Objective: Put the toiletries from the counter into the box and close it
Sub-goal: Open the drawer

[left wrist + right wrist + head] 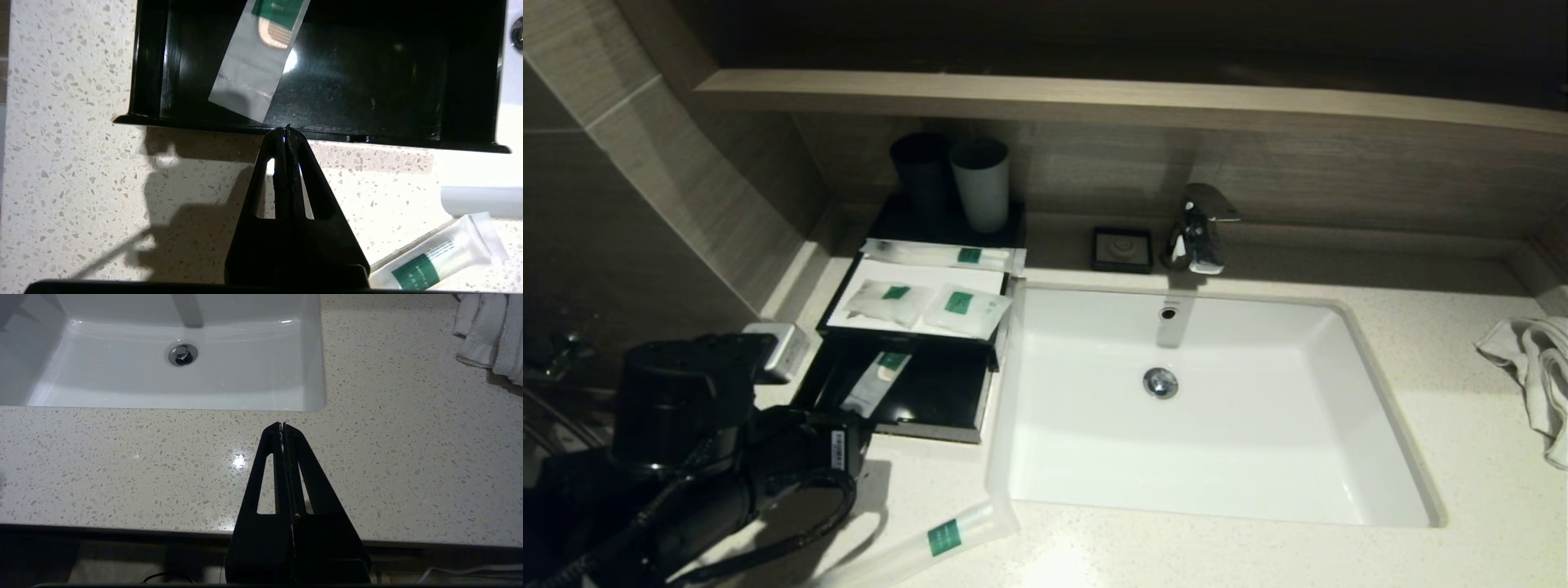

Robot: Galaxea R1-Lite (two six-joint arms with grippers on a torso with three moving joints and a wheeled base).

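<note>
Black drawer [367,81] holds 1 slim packet [255,61]; the left tool [287,131], pressed shut and empty, is poised at its front lip, while 1 tube [931,541] on the bench [1258,555] must be fetched next, judging by the layout.

Two pouches [923,305] on box [849,286], left of sink [1380,457].

Count: 5 packets, 3 long – one on the box's back edge [943,256], one in the drawer [876,380], one on the counter [931,543] – plus 2 pouches [888,300] [966,309] on the lid. 2 tumblers [920,173] [982,183]. 1 box [907,406], 1 dish [1122,249], 1 tap [1197,229], 1 sink [1372,392], 1 towel [1534,376].
</note>
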